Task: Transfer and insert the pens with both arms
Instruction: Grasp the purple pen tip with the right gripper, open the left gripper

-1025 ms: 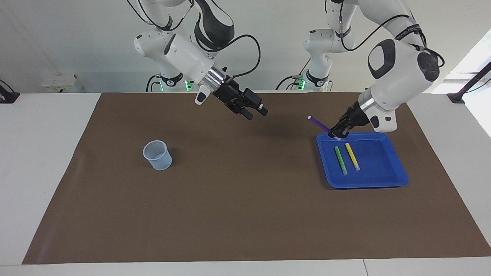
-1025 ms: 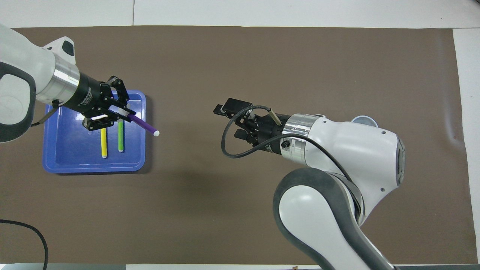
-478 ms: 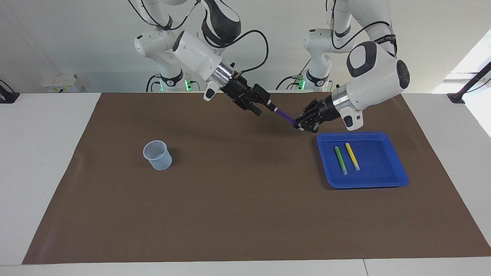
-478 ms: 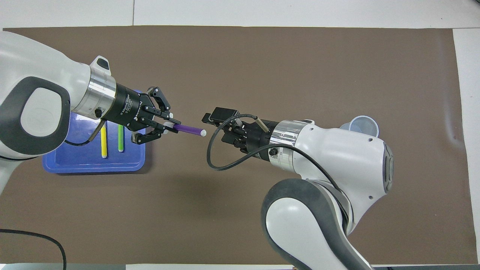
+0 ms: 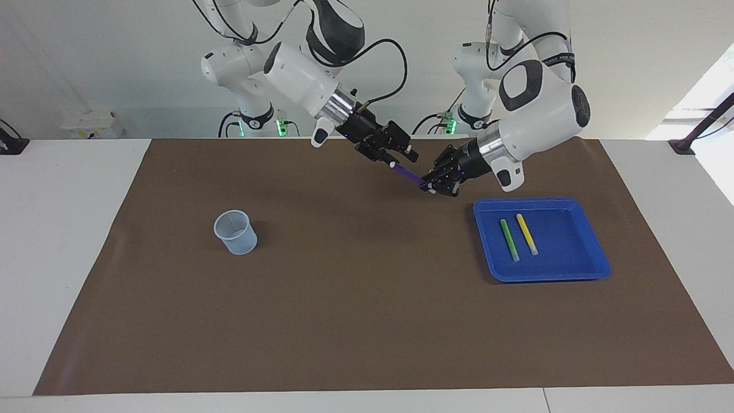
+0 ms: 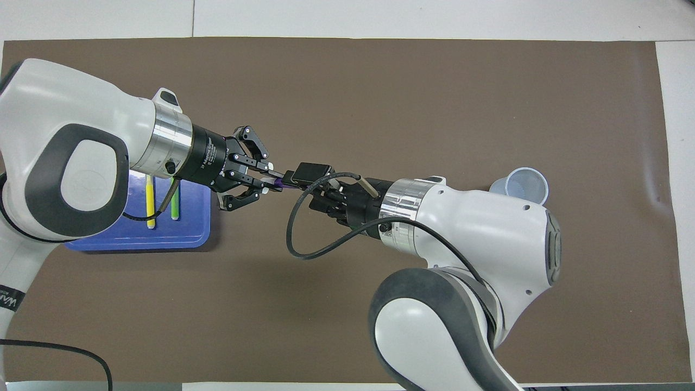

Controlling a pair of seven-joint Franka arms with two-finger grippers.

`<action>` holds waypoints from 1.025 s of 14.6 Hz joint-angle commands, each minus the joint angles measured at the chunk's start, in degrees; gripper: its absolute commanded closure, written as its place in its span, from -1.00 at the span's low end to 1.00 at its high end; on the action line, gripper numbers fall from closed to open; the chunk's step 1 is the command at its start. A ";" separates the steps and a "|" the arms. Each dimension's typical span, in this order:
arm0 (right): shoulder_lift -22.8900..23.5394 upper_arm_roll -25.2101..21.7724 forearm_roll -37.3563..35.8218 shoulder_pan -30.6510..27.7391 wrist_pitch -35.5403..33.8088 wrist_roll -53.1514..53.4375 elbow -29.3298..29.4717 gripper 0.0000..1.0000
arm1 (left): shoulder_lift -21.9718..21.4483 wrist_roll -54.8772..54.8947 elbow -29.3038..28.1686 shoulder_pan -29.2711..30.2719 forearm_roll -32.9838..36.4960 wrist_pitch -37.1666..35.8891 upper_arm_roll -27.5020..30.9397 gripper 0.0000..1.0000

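The purple pen [image 5: 407,172] [image 6: 278,183] hangs in the air over the brown mat, between the tray and the table's middle. My left gripper [image 5: 427,186] [image 6: 269,182] is shut on its lower end. My right gripper [image 5: 398,159] [image 6: 305,190] meets it from the cup's side, its fingers still apart around the pen's pale upper end. The green pen [image 5: 508,240] [image 6: 175,206] and the yellow pen [image 5: 526,234] [image 6: 150,206] lie side by side in the blue tray [image 5: 573,269] [image 6: 136,241]; in the overhead view the left arm covers part of them.
A clear plastic cup [image 5: 235,232] [image 6: 524,182] stands upright on the brown mat [image 5: 367,321] toward the right arm's end of the table. The blue tray sits toward the left arm's end. White tabletop borders the mat on all sides.
The left gripper has carried the purple pen from over the tray's edge toward the middle. The right gripper has come to meet it and has narrowed around the pen's pale end.
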 commanded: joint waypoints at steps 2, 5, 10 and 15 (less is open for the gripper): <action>0.82 0.02 0.17 -0.63 0.29 -1.11 0.83 -0.39 | -1.96 -0.78 -2.30 -0.61 -1.59 1.15 0.73 1.00; 1.17 -0.07 0.17 -1.33 0.64 -2.34 1.09 -0.31 | -1.87 -0.60 -2.30 -0.27 -2.20 1.33 0.73 1.00; 1.97 -0.07 0.17 -2.48 0.73 -2.25 2.59 -0.09 | -1.87 -0.43 -2.22 0.00 -2.82 1.68 0.73 1.00; 1.79 -0.07 0.17 -1.95 0.55 -2.08 2.50 -0.05 | -1.87 -0.43 -2.30 0.00 -3.26 1.85 0.82 1.00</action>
